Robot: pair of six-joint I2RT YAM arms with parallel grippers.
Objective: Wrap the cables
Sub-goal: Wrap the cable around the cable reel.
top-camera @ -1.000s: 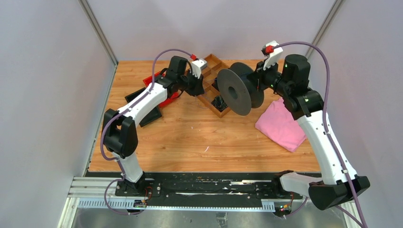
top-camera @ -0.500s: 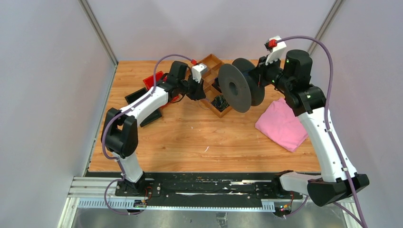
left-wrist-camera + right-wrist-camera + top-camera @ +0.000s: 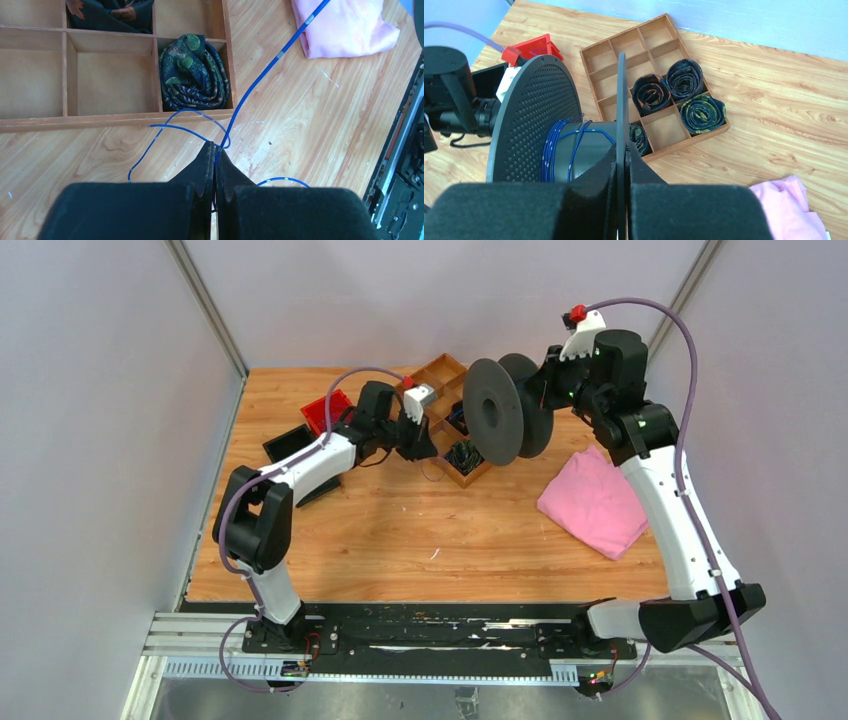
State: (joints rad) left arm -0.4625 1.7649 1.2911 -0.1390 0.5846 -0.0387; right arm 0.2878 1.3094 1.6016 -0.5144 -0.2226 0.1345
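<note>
Left hand [image 3: 215, 150] pinched shut on the thin blue cable [image 3: 261, 76], just beside the wooden tray [image 3: 115, 120] — slack loops hang from the fingers. Right hand [image 3: 622, 150] clamped on 1 flange of the spool [image 3: 536, 115] — several cable turns sit around its core.

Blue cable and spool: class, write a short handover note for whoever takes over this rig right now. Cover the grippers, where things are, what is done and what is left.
Left gripper: shut on the thin blue cable, low over the wooden table, beside the compartmented wooden tray.
Right gripper: shut on one flange of the dark grey round plastic spool, held up off the table.
Done: several turns of cable lie on the spool's hub.
Left: slack loops hang from the left gripper by the tray and probably need winding on.
</note>
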